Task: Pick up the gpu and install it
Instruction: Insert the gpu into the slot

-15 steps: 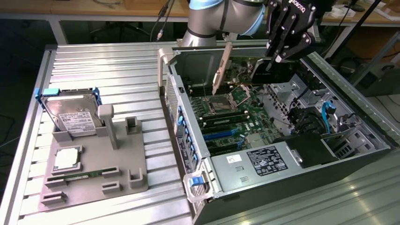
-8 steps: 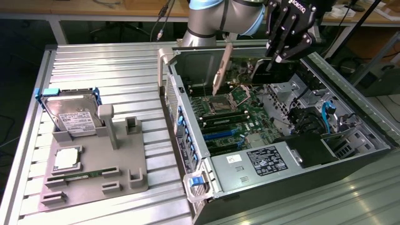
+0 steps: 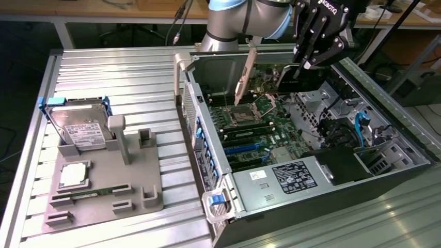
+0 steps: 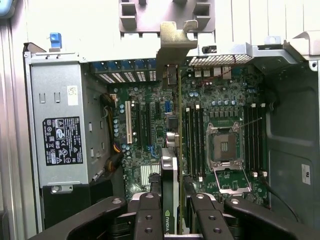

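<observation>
The black robot claw is pinching the gpu, a thin dark card with a silver metal end piece, by its top edge. The claw's fingers press on both flat sides of the card. The card hangs upright on its thin edge, inside the open black and grey computer case and above the green main board. It looks to be apart from the board and not yet in any slot. From the wrist view the card is seen edge-on, running down the middle of the board, with its silver end piece at the case's back wall (the side with the row of openings). To do this part well, I think the card should be kept straight up and not tipped. Its bottom edge should line up with one long slot, and its silver end piece with a gap in the back wall. The grip should be firm, so the card cannot swing.
</observation>
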You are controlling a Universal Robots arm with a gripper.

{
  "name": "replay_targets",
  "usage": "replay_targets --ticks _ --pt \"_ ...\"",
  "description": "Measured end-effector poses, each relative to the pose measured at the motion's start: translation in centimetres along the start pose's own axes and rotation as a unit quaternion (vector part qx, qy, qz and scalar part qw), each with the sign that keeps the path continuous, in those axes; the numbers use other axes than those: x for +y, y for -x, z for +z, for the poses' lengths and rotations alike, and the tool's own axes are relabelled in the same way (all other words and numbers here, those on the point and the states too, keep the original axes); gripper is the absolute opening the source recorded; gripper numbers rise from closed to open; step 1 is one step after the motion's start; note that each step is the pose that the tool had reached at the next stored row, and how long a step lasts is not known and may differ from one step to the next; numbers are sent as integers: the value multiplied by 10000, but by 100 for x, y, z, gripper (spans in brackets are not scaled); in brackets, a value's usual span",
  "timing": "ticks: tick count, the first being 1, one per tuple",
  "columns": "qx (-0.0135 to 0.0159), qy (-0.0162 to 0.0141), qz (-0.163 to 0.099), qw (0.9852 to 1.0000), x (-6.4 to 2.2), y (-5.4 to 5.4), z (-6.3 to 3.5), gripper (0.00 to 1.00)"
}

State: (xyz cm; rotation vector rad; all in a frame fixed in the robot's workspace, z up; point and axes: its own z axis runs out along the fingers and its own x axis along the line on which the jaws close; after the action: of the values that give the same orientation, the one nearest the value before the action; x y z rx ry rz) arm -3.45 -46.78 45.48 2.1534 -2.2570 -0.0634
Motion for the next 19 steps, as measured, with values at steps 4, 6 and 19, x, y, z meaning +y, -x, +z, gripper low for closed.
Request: replay_targets --ticks 4,6,19 --pt "0 0 0 10000 0 0 0 27" --pt "0 0 0 10000 0 0 0 27" --pt "-3 -66 -3 10000 14 -5 232 27"
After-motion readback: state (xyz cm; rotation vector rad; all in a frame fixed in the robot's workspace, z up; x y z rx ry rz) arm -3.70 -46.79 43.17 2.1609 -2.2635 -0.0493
